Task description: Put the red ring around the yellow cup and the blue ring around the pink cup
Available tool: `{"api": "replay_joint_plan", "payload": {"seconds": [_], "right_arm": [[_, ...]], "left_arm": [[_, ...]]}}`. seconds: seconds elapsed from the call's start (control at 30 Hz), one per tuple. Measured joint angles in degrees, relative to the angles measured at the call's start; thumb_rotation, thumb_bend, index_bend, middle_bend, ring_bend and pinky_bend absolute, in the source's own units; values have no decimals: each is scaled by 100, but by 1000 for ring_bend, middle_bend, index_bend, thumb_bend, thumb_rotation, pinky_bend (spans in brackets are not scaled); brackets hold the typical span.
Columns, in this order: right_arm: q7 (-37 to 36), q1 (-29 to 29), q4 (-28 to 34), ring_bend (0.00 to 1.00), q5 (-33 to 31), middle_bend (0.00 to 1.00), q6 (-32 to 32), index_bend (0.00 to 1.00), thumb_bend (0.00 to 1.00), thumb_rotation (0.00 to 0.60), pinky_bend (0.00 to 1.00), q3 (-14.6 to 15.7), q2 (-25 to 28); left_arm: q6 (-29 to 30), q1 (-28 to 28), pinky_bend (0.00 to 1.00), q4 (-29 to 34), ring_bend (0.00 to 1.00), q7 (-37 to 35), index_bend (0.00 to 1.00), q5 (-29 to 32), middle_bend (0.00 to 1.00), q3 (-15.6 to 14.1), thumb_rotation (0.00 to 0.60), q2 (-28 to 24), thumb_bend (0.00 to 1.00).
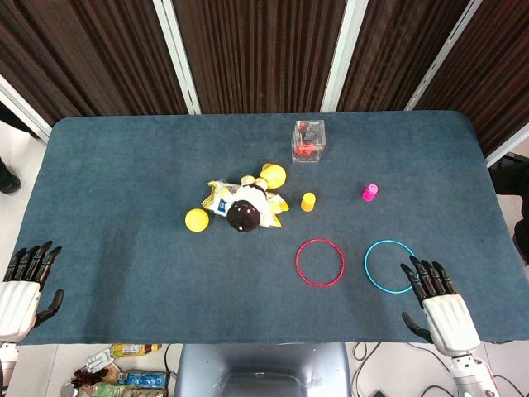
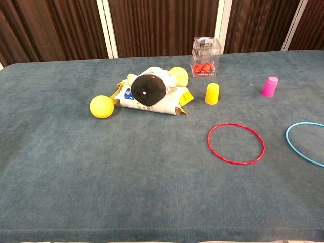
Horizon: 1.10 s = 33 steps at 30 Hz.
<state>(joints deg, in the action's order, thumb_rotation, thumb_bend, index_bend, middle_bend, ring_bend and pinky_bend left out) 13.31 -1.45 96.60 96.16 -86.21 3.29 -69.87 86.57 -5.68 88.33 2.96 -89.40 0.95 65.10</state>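
The red ring (image 1: 320,262) (image 2: 235,143) lies flat on the blue table cloth, empty inside. Just behind it stands the small yellow cup (image 1: 308,202) (image 2: 212,93), upside down. The blue ring (image 1: 389,265) (image 2: 305,142) lies to the right of the red one, with the pink cup (image 1: 370,193) (image 2: 270,86) behind it, also upside down. My right hand (image 1: 438,302) hovers open at the front right edge, its fingertips close to the blue ring's near side. My left hand (image 1: 25,285) hovers open at the front left corner, far from everything. The chest view shows neither hand.
A stuffed toy (image 1: 245,207) (image 2: 151,95) with a black head and yellow balls lies left of the yellow cup. A clear box (image 1: 308,141) (image 2: 205,57) holding red pieces stands behind the cups. The table's front edge (image 1: 264,340) runs just below the hands.
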Motion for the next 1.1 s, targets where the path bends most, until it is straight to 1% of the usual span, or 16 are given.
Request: {"api": "replay_joint_plan", "payload": {"seconds": [0.17, 0.27, 0.3, 0.4, 0.47, 0.6, 0.67, 0.83, 0.97, 1.1], "right_arm": [[32, -32, -26, 0, -12, 0, 85, 0, 366, 600, 0, -4, -45], [66, -132, -107, 0, -11, 0, 256, 13, 366, 600, 0, -28, -183], [54, -188, -156, 0, -3, 0, 322, 33, 365, 600, 0, -46, -237], [4, -421, -337, 0, -12, 0, 636, 172, 365, 600, 0, -127, -426], [-19, -624, -471, 0, -56, 0, 959, 266, 365, 600, 0, -189, -563], [-83, -1098, -811, 0, -167, 0, 1709, 422, 366, 600, 0, -300, -897], [-144, -1359, -1098, 0, -197, 0, 2005, 470, 368, 600, 0, -355, -1135], [-480, -1741, -1772, 0, -268, 0, 2250, 539, 393, 600, 0, -473, -1673], [-666, -1896, -2018, 0, -308, 0, 2295, 558, 406, 600, 0, -512, -1857], [-741, -1988, -2123, 0, -387, 0, 2334, 573, 446, 600, 0, -541, -1924]], "left_arm": [[48, 26, 40, 4, 0, -11, 0, -17, 0, -8, 600, -15, 437], [102, 71, 40, 13, 0, -76, 0, -39, 0, -30, 600, -54, 437], [110, 76, 40, 18, 0, -101, 0, -42, 0, -32, 600, -66, 437], [131, 87, 40, 19, 0, -190, 0, -70, 0, -42, 600, -101, 437], [127, 83, 40, 9, 0, -243, 0, -111, 0, -55, 600, -118, 436], [100, 64, 40, -19, 0, -282, 0, -135, 0, -63, 600, -126, 437], [83, 61, 40, -29, 0, -300, 0, -128, 0, -65, 600, -132, 437], [48, 63, 40, -13, 0, -334, 0, -60, 0, -49, 600, -157, 437], [111, 90, 40, 7, 0, -346, 0, -86, 0, -51, 600, -165, 437], [100, 94, 40, 8, 0, -352, 0, -99, 0, -61, 600, -169, 437]]}}
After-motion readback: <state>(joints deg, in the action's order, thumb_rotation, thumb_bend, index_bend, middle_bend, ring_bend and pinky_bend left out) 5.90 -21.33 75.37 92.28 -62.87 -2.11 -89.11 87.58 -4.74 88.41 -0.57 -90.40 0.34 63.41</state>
